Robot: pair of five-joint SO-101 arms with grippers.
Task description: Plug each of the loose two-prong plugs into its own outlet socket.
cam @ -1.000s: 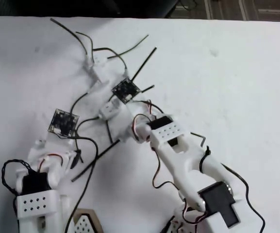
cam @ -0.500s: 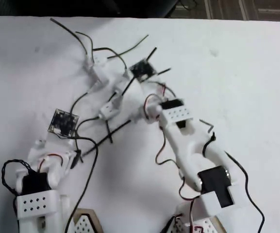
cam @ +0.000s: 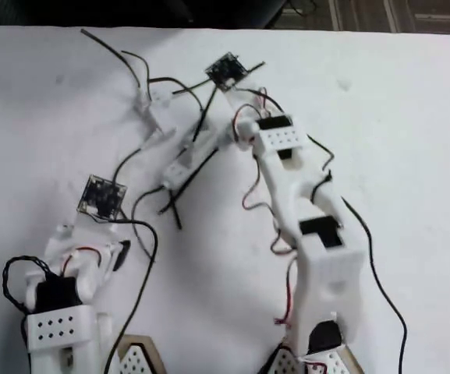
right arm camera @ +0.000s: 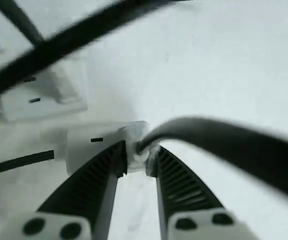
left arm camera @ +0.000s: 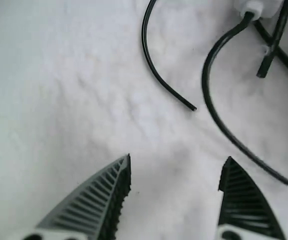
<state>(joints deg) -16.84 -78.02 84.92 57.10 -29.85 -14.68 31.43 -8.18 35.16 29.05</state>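
The right pincer (right arm camera: 138, 150), toward the middle of the far edge of the bench (cam: 412, 117), is clenched on a white plug (right arm camera: 96, 145) beside a white block (right arm camera: 39, 97) that may be its socket; the left pincer (left arm camera: 177, 162) hangs released near the near-left corner, and no plug looks seated yet.

A white table (cam: 412, 117) is seen from above, strewn with black cables (cam: 143, 257), and two small black square boards are mounted on the arms' wrists above it: the far board (cam: 226, 70) near the far edge and the near board (cam: 101, 195) on the left arm (cam: 57, 300), which is folded at the near left corner. The right arm (cam: 302, 202) is stretched from the near edge towards the far edge. A white plug (cam: 205, 148) is seen at its tip, with a white block (cam: 176, 173) just beside that plug.
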